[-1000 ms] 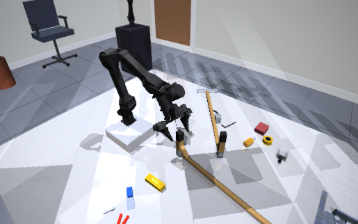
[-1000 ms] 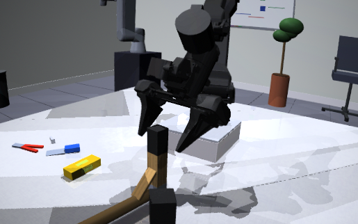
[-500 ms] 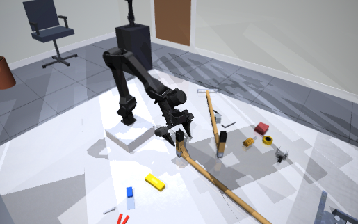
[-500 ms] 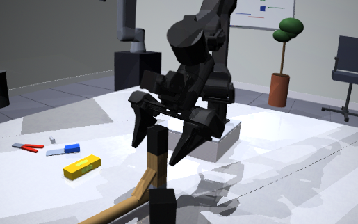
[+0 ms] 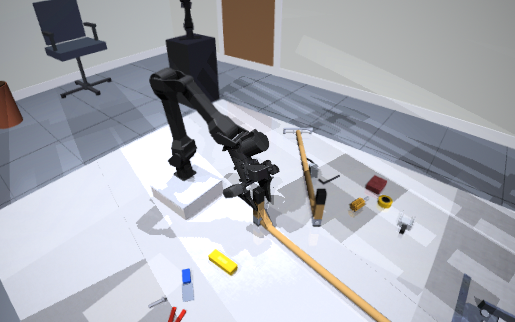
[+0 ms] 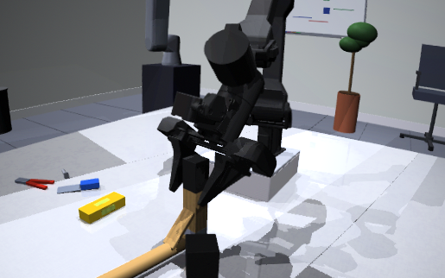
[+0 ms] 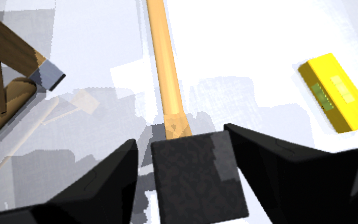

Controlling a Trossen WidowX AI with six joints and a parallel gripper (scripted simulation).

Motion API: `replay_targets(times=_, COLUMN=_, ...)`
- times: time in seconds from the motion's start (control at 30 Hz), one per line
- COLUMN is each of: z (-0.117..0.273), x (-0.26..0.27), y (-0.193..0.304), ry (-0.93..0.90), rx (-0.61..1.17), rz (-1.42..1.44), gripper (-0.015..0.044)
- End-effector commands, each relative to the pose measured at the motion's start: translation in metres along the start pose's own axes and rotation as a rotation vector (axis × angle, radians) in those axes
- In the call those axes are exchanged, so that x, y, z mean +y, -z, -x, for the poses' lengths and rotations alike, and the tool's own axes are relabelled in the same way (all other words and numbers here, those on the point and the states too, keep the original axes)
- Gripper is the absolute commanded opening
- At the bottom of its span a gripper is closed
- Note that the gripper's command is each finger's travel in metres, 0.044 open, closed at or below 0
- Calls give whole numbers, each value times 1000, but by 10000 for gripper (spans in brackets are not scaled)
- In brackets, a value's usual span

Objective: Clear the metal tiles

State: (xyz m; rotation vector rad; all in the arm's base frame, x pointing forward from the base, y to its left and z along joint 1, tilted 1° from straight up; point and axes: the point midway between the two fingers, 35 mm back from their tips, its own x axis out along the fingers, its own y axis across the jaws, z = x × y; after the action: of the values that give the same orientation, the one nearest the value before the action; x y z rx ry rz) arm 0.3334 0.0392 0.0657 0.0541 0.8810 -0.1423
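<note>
Scraper (image 5: 321,267) (image 6: 136,264) (image 7: 164,65), by my reading, is the long wooden-handled tool under the arm, lying out along the worktop (image 5: 71,225) (image 6: 148,142) (image 7: 265,65) with its near end turned up into a post. I take that upright grip, with its black cap (image 5: 258,195) (image 6: 195,173) (image 7: 200,175), to be there so the arm can reach down and pinch it while the shaft stays low. The gripper (image 5: 262,202) (image 6: 188,197) (image 7: 180,137) straddles it, one finger to each side, partly open, with nothing clamped yet as far as I can make out. Its next move would likely be to squeeze evenly; an off-centre pinch could twist the post.

From the top you get the second long tool (image 5: 303,155) whole, with its wide metal crosspiece; the wrist view catches only its near end, and the exterior view only its black top (image 6: 201,255). The top view alone shows the red block (image 5: 376,184) and yellow ring (image 5: 385,201). The exterior view alone shows the whiteboard (image 6: 321,17). Close up, the wrist view shows the gap left of the cap best. Nowhere can I make out the scraper's far end, tiles or catch box.
</note>
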Motion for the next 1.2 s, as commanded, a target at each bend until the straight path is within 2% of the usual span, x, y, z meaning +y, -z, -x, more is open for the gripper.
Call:
replay_targets(times=0.0, z=0, x=0, y=0, ry=0, rx=1, rz=0, gripper=151)
replay_targets(times=0.1, z=0, x=0, y=0, ry=0, rx=1, rz=0, gripper=72)
replay_targets(times=0.3, z=0, x=0, y=0, ry=0, rx=1, rz=0, gripper=32)
replay_targets(times=0.37, z=1, x=0, y=0, ry=0, rx=0, rz=0, gripper=0)
replay_targets(times=1.17, z=2, x=21, y=-2, ry=-26, rx=0, rz=27, gripper=0)
